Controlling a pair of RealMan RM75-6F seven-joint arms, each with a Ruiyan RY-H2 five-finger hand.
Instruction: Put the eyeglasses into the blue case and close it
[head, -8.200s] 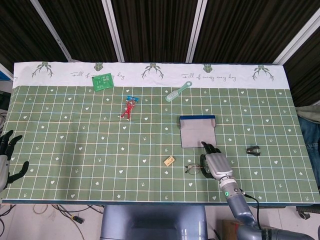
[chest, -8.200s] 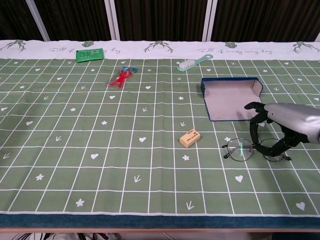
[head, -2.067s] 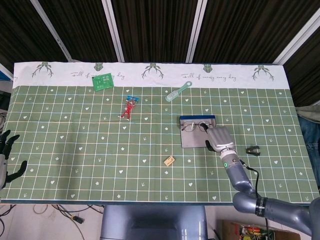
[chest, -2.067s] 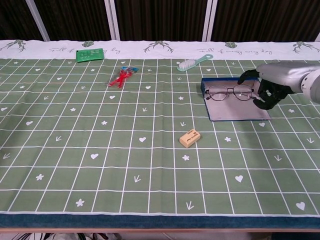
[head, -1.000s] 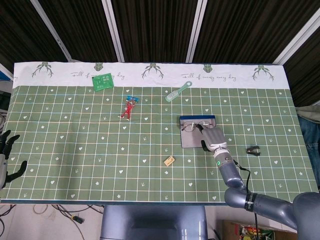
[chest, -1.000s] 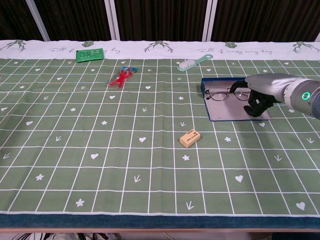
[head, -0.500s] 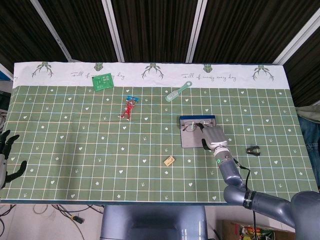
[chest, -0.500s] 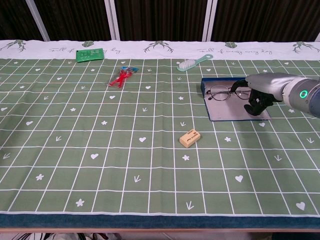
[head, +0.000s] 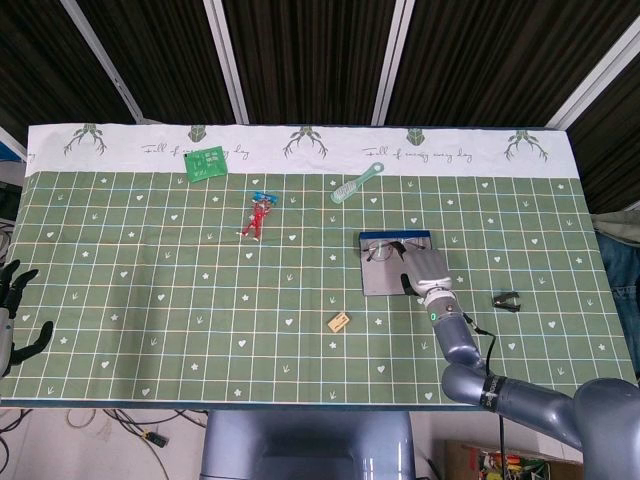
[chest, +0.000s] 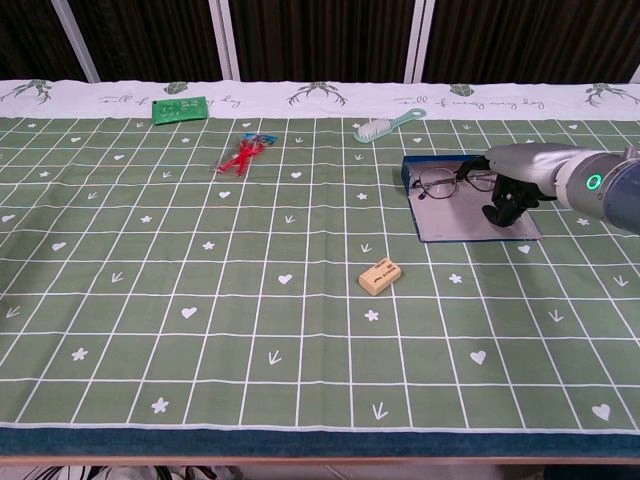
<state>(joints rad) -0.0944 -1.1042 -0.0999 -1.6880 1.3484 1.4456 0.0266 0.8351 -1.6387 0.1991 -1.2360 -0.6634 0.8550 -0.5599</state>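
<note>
The blue case (head: 395, 237) (chest: 408, 172) lies open right of the table's middle, its grey flap (chest: 455, 222) flat on the cloth. The eyeglasses (head: 383, 251) (chest: 438, 183) lie inside it against the blue back wall. My right hand (head: 426, 267) (chest: 508, 184) is over the right end of the eyeglasses, fingers curled across the right lens and thumb down on the flap. Whether it grips the frame is hidden. My left hand (head: 10, 308) hangs off the table's left edge, fingers apart and holding nothing.
A tan eraser (head: 339, 321) (chest: 380, 276) lies in front of the case. A green brush (head: 357, 184) (chest: 388, 124), a red toy (head: 258, 215) (chest: 243, 154) and a green card (head: 206, 162) (chest: 180, 108) lie further back. A black clip (head: 508, 300) sits right of my hand.
My right hand carried the eyeglasses from the near cloth into the case, then slid left over their right lens. The eyeglasses have stayed put over the last second. The left hand is still.
</note>
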